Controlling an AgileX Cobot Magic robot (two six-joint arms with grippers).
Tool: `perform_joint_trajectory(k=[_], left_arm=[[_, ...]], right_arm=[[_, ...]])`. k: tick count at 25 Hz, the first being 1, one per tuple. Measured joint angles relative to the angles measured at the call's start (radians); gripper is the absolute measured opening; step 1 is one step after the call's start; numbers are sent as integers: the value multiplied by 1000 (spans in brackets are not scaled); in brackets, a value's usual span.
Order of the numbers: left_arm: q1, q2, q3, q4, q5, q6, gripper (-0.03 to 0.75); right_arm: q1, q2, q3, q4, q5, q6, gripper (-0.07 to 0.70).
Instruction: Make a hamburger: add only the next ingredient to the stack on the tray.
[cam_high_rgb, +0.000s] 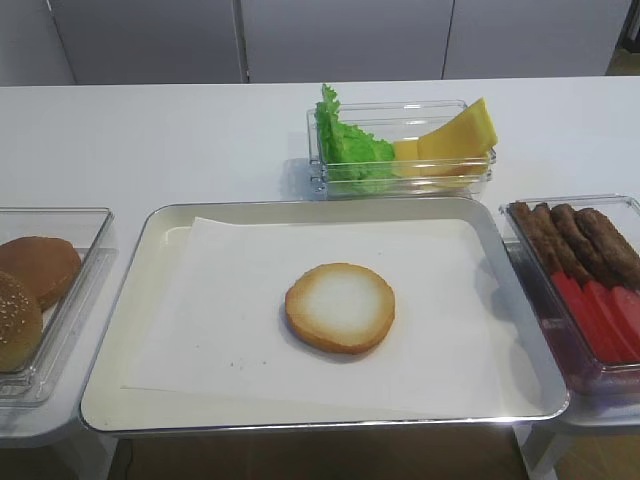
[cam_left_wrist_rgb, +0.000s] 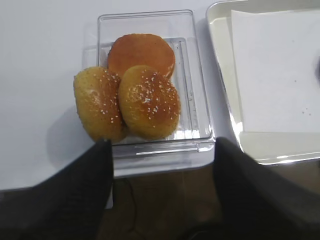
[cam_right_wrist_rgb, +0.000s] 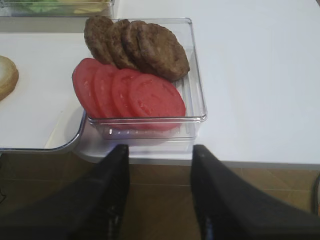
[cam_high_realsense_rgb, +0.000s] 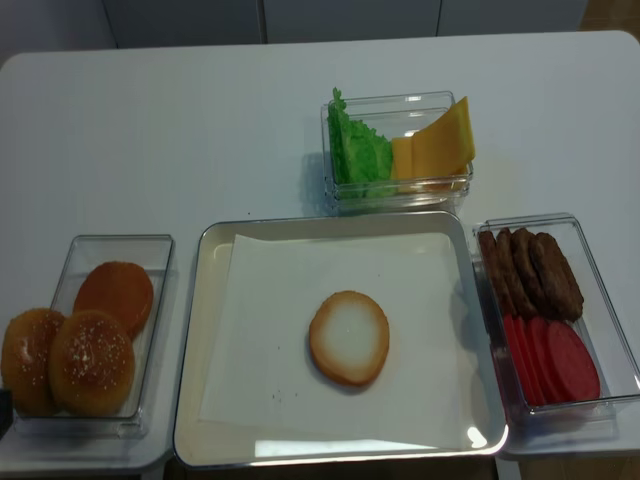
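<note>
The bottom bun half (cam_high_realsense_rgb: 349, 338) lies cut face up on the white paper (cam_high_realsense_rgb: 300, 340) in the middle of the metal tray (cam_high_realsense_rgb: 192, 400).

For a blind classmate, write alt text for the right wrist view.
A clear plastic bin on a white table holds overlapping tomato slices in front and brown patties behind. Two dark fingers stand apart, empty, below. The tray and bun half show left.

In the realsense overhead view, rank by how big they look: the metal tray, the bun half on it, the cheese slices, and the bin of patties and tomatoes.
1. metal tray
2. bin of patties and tomatoes
3. bun half
4. cheese slices, close to the bun half and farther from the camera, so that order is unsure.
</note>
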Motion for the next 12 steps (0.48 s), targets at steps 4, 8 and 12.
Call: perform_joint_trajectory(k=[4,8,12], left_arm=[[0,-112,51,-13,48,0,465],[0,-232,97,-13,77,0,465],[0,-351,138,-13,86,0,464]], right_arm=[[0,0,0,0,0,0,323],[0,0,0,0,0,0,323],[0,0,0,0,0,0,323]])
